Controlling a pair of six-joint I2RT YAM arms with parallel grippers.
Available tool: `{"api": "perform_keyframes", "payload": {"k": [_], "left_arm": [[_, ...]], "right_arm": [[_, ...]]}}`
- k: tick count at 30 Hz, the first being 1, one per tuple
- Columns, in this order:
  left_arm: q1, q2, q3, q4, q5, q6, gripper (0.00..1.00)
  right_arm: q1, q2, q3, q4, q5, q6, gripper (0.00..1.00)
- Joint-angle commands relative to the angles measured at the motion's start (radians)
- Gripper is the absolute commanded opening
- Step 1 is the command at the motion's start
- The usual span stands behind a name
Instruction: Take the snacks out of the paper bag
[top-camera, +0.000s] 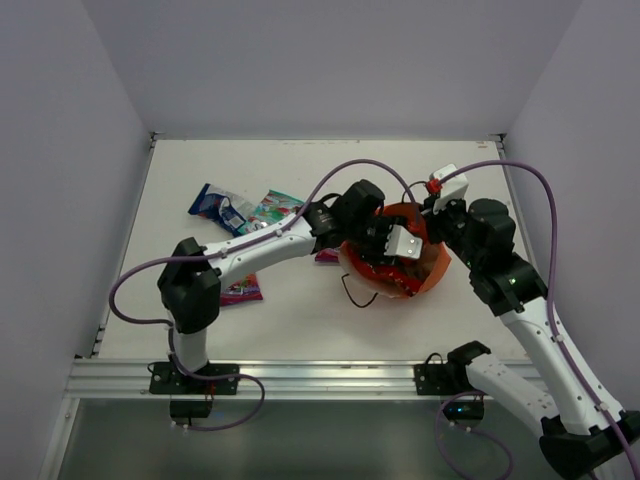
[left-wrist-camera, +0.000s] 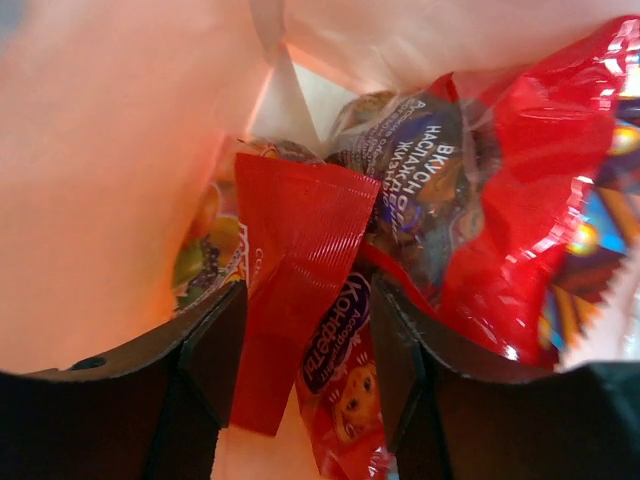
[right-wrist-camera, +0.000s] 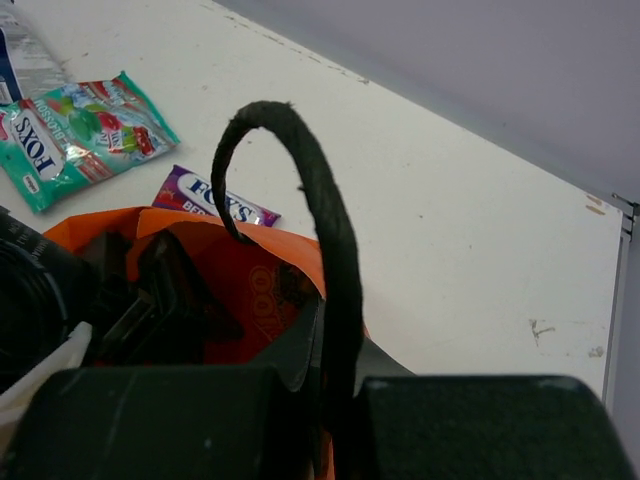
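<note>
The orange paper bag (top-camera: 432, 274) stands at the table's middle right, mouth up. My left gripper (top-camera: 398, 243) is down inside it. In the left wrist view the gripper (left-wrist-camera: 310, 310) is open, its fingers (left-wrist-camera: 200, 345) either side of the small red packet (left-wrist-camera: 300, 230), with the large red packet (left-wrist-camera: 540, 180) to the right and the bag's pale wall (left-wrist-camera: 110, 180) to the left. My right gripper (top-camera: 437, 215) is shut on the bag's far right rim (right-wrist-camera: 255, 238); the dark cord handle (right-wrist-camera: 320, 200) loops up between its fingers (right-wrist-camera: 335, 345).
Outside the bag lie a blue packet (top-camera: 218, 207), a teal packet (top-camera: 275, 208), a magenta packet (top-camera: 242, 290) and a purple packet (top-camera: 327, 257) half under my left arm. The teal (right-wrist-camera: 80, 135) and purple (right-wrist-camera: 215, 200) packets show in the right wrist view. Walls enclose the table.
</note>
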Motion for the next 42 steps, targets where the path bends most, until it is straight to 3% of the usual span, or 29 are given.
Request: {"api": "perform_keyframes", "payload": {"k": [1,12,15,18,21,22,24,39,42], "left_arm": [[0.006,0.023,0.024,0.016,-0.03,0.011,0.59],[0.003,0.112,0.037,0.038,-0.052,0.026,0.76],[0.003,0.125,0.041,0.038,-0.044,0.023,0.75],[0.003,0.136,0.048,0.038,-0.027,0.012,0.62],[0.003,0.13,0.047,0.04,-0.027,0.006,0.35],[0.003,0.122,0.047,0.04,-0.027,0.006,0.14],[0.003,0.089,0.039,0.049,-0.029,0.0,0.01],[0.005,-0.368,-0.051,0.231,0.081,-0.093,0.0],[0.005,-0.48,-0.1,0.28,0.025,-0.129,0.0]], "right_arm": [[0.004,-0.028,0.031,0.121,-0.019,-0.002,0.0],[0.011,-0.022,0.044,0.109,-0.019,-0.003,0.0],[0.011,-0.014,0.039,0.113,-0.042,0.003,0.0],[0.013,-0.011,0.031,0.122,-0.045,0.009,0.0],[0.013,-0.014,0.018,0.136,-0.027,0.011,0.0],[0.013,-0.014,0.015,0.138,-0.027,0.009,0.0],[0.013,-0.017,-0.001,0.151,0.016,0.008,0.0],[0.013,0.004,-0.022,0.173,0.208,0.012,0.0],[0.011,0.007,-0.027,0.179,0.243,0.009,0.0]]}}
